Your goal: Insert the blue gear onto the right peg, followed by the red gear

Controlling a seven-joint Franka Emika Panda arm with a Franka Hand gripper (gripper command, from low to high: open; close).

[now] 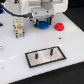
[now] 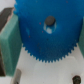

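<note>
The blue gear [image 1: 45, 23] sits between my gripper's [image 1: 42, 20] fingers at the back of the white table. In the wrist view the blue gear [image 2: 47, 36] fills the frame, its dark centre hole facing the camera. A teal finger pad [image 2: 10, 44] presses on one side of its toothed edge and the other finger shows at the opposite edge, so the gripper [image 2: 45, 46] is shut on it. The red gear [image 1: 59, 27] lies on the table just to the exterior view's right of the gripper. The grey base plate [image 1: 46, 59] with two upright pegs, the right peg [image 1: 51, 50] among them, lies nearer the front.
A beige blocky object [image 1: 19, 26] stands at the exterior view's left of the gripper. The left peg [image 1: 38, 54] stands on the same plate. The white table [image 1: 15, 60] ends at a dark edge along the front.
</note>
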